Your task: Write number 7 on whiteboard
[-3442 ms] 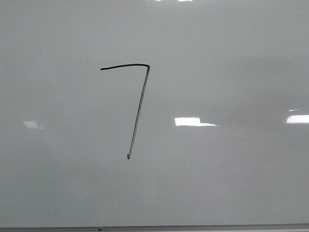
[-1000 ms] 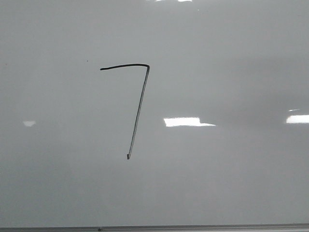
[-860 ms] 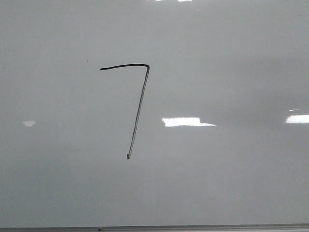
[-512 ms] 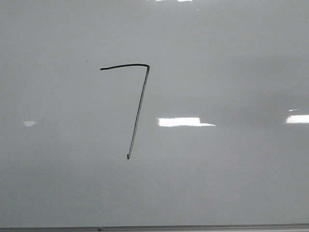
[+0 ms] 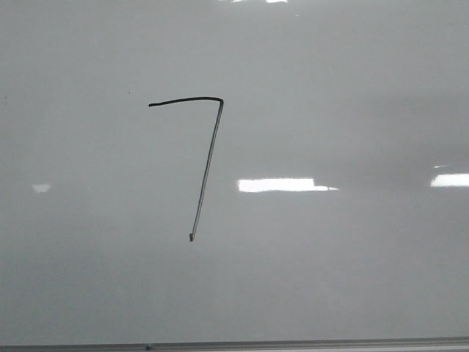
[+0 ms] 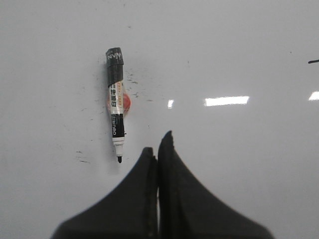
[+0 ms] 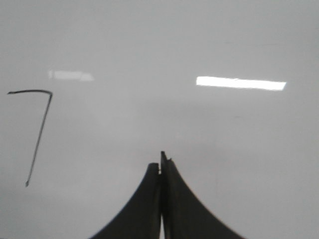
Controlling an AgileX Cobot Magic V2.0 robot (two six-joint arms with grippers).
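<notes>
The number 7 point(image 5: 205, 169) is drawn in thin black line on the glossy pale whiteboard point(image 5: 352, 279), left of centre in the front view. It also shows in the right wrist view point(image 7: 39, 134). No arm shows in the front view. In the left wrist view my left gripper point(image 6: 157, 145) is shut and empty; a black marker point(image 6: 115, 112) lies uncapped on the board just beside the fingertips, apart from them. In the right wrist view my right gripper point(image 7: 160, 164) is shut and empty over bare board, well to the side of the 7.
A thin metal edge point(image 5: 293, 343) runs along the board's bottom. Bright rectangular light reflections point(image 5: 282, 185) lie on the board. Small black ink specks point(image 6: 82, 158) and a red-orange spot point(image 6: 126, 102) sit by the marker.
The whole front picture has shifted a few pixels left. The central light reflection has widened and drifted left. The 7 is unchanged.
</notes>
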